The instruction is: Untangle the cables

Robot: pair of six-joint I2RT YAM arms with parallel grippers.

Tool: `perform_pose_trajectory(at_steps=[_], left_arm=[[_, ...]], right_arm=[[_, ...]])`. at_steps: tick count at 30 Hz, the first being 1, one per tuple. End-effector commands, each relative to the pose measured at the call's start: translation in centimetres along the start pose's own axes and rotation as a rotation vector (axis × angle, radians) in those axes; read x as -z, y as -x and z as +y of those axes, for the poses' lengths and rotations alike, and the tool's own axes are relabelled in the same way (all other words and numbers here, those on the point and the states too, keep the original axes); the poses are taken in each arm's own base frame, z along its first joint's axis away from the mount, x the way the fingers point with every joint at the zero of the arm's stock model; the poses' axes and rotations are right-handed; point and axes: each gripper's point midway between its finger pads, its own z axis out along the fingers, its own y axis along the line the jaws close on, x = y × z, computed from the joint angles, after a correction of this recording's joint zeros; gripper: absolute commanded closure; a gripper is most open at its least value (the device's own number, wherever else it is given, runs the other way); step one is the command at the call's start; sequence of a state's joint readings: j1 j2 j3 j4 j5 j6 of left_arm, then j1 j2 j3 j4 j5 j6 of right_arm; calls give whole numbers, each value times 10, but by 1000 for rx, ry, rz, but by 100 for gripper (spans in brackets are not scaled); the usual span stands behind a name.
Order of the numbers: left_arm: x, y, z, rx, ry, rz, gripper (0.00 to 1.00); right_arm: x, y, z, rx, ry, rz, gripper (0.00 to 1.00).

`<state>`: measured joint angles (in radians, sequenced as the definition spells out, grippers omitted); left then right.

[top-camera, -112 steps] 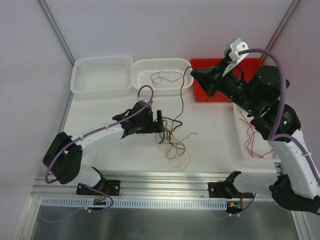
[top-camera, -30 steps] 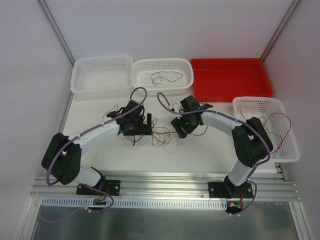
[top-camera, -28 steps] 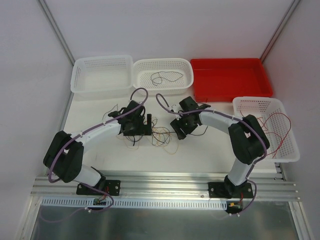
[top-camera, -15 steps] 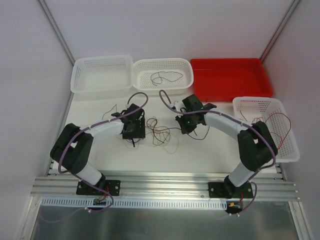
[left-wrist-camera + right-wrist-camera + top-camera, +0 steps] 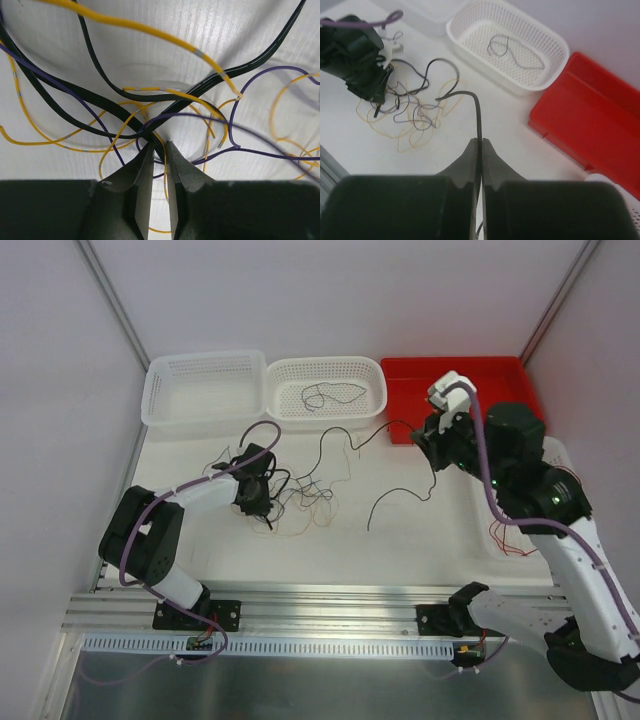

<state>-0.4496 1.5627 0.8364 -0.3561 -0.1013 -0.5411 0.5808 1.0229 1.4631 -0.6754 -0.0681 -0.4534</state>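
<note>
Top external view: two robot arms are working over a white table [image 5: 400, 550]. The cables [image 5: 300, 502], thin black, yellow and purple strands, are lying in a loose tangle on the table left of centre. The left gripper [image 5: 258, 500] is pressing down into this tangle. In the left wrist view its jaws are standing almost together, leaving only a slit, and seem to be pinching strands where several cross; which strand is caught is hard to tell.

The right gripper [image 5: 428, 438] is hanging above the table near a red tray [image 5: 470, 405], jaws fully closed on one black cable [image 5: 340, 435]. That cable is running from the tangle up to the jaws, with its free tail dangling to the table.

Risks, as a judgement: if the black cable is looping through other strands, more pulling could tighten a knot or drag the whole tangle. If the left pinch is weak, the anchor could slip. The thin cable could also be sliding out of the right jaws.
</note>
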Motion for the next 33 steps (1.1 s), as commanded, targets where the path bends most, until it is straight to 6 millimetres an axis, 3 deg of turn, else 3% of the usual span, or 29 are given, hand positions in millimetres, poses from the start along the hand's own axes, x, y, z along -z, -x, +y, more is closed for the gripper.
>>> perform_pose_trajectory(at_steps=[1,3,6,9,13,16,19,21,25,26,28,29,33], left_arm=[[-16,-27,21,18,58,86,85],[-17,-27,20,23,56,88,86],[-16,-28,20,29,52,91,87],[-16,-28,21,36,51,88,89],[-16,-31,22,58,48,98,88],[-12,-29,18,68,30,89,89],[-5,-25,12,71,-7,71,86],[6,-18,5,79,-51,42,81],[34,-5,-11,47,-168,-22,57],[48,-2,-19,33,-224,-44,42],[66,5,-26,0,-280,-85,29],[84,11,-32,-15,-327,-133,17],[137,28,-42,-68,-432,-262,4]], right_arm=[[42,28,-13,-9,-77,-101,99],[68,51,-16,-3,-101,-210,99],[91,70,-19,-7,-124,-312,99],[103,77,-28,-39,-184,-371,99],[137,102,-42,-59,-273,-510,99],[145,113,-47,-64,-293,-528,99],[139,116,-42,-59,-264,-529,99],[123,109,-35,-57,-219,-481,99],[86,82,-25,-72,-157,-371,99],[78,76,-21,-70,-133,-350,99],[57,59,-9,-67,-68,-275,99],[51,53,-7,-68,-53,-249,99],[31,29,1,-78,-16,-159,99]])
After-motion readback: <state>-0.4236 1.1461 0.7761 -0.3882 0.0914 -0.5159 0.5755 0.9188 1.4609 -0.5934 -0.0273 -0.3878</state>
